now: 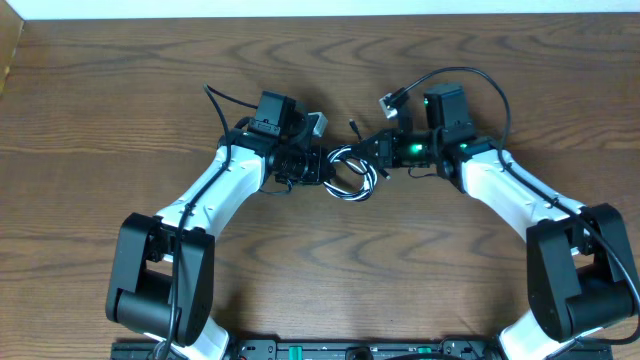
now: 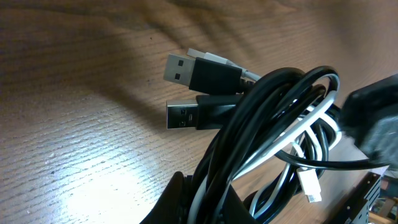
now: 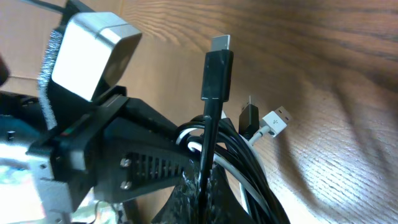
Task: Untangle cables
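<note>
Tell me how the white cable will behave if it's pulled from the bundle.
Probably floppy: the white cable bends in loose curves. Likely to snag and drag the black cables, since its loops thread through theirs.

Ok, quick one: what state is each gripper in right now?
Left gripper: closed on the cable bundle.
Right gripper: closed on a black cable from that bundle.

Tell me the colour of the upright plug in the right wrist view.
Black, silver-tipped plug; right wrist view shows it best.
</note>
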### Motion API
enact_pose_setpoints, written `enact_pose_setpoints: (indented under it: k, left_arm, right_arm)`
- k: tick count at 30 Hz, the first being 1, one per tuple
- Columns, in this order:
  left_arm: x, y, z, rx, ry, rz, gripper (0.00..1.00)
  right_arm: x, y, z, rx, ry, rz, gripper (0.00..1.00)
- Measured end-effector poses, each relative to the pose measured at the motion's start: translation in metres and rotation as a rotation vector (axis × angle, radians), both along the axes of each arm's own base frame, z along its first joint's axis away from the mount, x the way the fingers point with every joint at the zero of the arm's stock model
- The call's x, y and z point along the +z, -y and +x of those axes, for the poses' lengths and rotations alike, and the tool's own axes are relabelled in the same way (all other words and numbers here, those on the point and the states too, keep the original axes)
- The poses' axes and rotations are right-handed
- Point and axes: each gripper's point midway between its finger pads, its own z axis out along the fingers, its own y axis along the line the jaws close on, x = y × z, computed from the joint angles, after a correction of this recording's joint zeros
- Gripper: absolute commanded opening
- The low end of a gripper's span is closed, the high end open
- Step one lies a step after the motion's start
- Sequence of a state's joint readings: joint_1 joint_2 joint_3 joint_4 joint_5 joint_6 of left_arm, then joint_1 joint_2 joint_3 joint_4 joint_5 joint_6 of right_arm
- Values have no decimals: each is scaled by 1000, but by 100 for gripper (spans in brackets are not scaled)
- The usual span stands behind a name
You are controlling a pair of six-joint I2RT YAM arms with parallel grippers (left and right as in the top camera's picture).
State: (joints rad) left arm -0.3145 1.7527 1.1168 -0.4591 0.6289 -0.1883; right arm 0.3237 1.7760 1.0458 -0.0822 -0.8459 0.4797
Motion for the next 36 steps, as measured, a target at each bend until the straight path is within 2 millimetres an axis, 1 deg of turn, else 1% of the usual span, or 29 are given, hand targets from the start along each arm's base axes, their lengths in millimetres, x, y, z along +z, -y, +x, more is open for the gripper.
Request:
enact_pose_setpoints:
  k: [7,15,18,21,26,28,29,30,31,32,33,34,36]
  left_arm:
    - [0,0,0,8,-7,-1,7]
    - [-1,-1,0,17,-10,4,7]
    - [-1,-1,1,18,-9,7,7]
    - [-1,-1,1,18,-9,7,7]
    - [-1,0,0,14,-9,6,8]
    - [-1,0,0,13,-9,7,8]
    - [-1,1,-1,13,-10,6,7]
    - [-1,1,-1,13,-11,4,9]
    - [-1,2,-1,10,-12,2,13]
    - [-1,2,-2,10,-12,2,16]
    - [0,3,-2,8,-11,2,22]
    - [0,3,-2,11,-15,-1,24]
    - [0,4,-2,11,-15,-2,32]
  right_arm:
    - [-4,2,8,-37,28,-42,1]
    - [0,-1,4,-11,28,-12,1]
    - [10,-5,9,0,80,17,1]
    - [28,-13,14,36,158,81,1]
    - [31,-14,14,41,170,90,1]
    - [29,-12,17,22,175,75,22]
    - [27,-11,20,11,180,64,46]
    - [24,-8,24,-19,176,45,58]
    - [23,-7,26,-30,181,35,62]
    - [22,-6,28,-41,187,24,63]
    - [19,-4,30,-55,182,8,64]
    - [19,-4,30,-55,182,7,64]
    - [13,-1,29,-67,164,-19,68]
